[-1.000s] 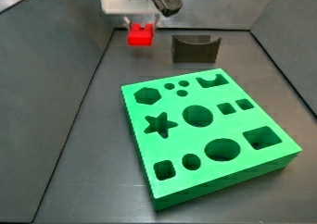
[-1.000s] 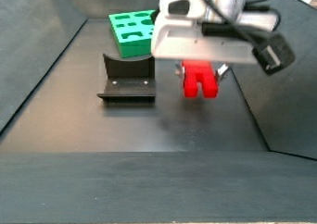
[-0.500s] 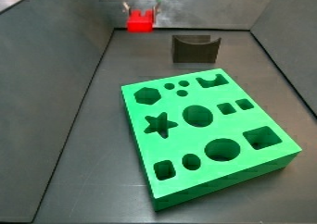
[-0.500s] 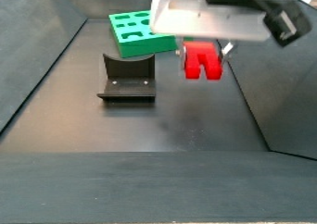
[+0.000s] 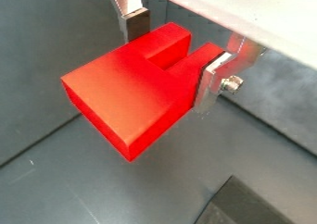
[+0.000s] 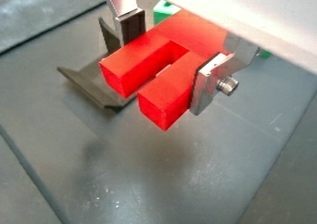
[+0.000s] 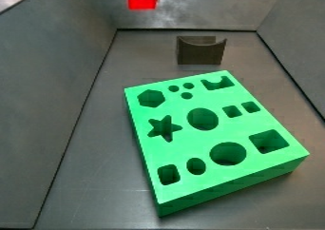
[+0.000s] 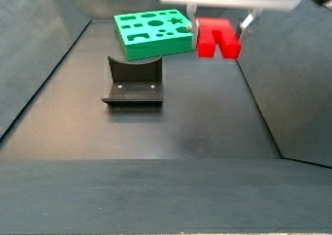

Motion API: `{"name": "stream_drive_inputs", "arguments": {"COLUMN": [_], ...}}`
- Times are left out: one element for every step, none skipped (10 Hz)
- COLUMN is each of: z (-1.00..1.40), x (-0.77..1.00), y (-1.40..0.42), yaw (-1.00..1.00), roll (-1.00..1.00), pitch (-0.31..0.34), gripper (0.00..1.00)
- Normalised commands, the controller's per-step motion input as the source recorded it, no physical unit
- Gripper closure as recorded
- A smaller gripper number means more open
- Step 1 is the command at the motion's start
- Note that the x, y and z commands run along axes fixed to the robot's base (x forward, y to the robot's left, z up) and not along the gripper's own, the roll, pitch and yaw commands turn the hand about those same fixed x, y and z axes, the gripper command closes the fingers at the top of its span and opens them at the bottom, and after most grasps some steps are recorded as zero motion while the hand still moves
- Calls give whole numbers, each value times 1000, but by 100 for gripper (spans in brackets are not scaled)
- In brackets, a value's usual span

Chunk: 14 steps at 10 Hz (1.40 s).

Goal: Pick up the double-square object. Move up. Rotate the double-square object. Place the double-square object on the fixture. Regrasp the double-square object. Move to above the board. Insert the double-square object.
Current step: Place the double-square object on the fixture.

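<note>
The gripper clamps the red block, seemingly light, stiff plastic, by its flat sides above the floor.

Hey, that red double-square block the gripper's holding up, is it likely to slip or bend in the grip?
The double-square object looks like solid, stiff plastic, so bending seems unlikely. The gripper clamps flat faces between its fingers, which should hold steady. Its smooth surface might slip if knocked.

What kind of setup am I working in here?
Likely a lab test cell for peg-in-hole trials: a dark walled enclosure, a green board with shaped cut-outs, and a dark fixture on the floor. The pincer hangs high, shut on the red block.
</note>
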Motion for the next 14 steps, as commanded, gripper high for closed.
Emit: {"name": "stream_drive_inputs", "arguments": {"z": [532, 368, 469, 412, 389, 346, 287, 251, 224, 199, 165, 142, 123, 101], "x": [-13, -5, 1000, 1000, 1000, 1000, 1000, 1000, 1000, 1000, 1000, 1000, 1000, 1000], "y": [17, 17, -534, -530, -494, -414, -353, -310, -274, -241, -200, -171, -145, -121], "yaw": [-14, -9, 90, 95, 94, 66, 45, 37, 34, 32, 32, 31, 33, 34], "roll": [54, 54, -41, -40, -37, -39, -42, -44, -43, -41, -40, -40, -38, -35], "pitch": [61, 70, 155, 183, 185, 165, 142, 135, 134, 136, 142, 144, 145, 147], "gripper": [100, 100, 100, 100, 100, 100, 100, 100, 100, 100, 100, 100, 100, 100]}}
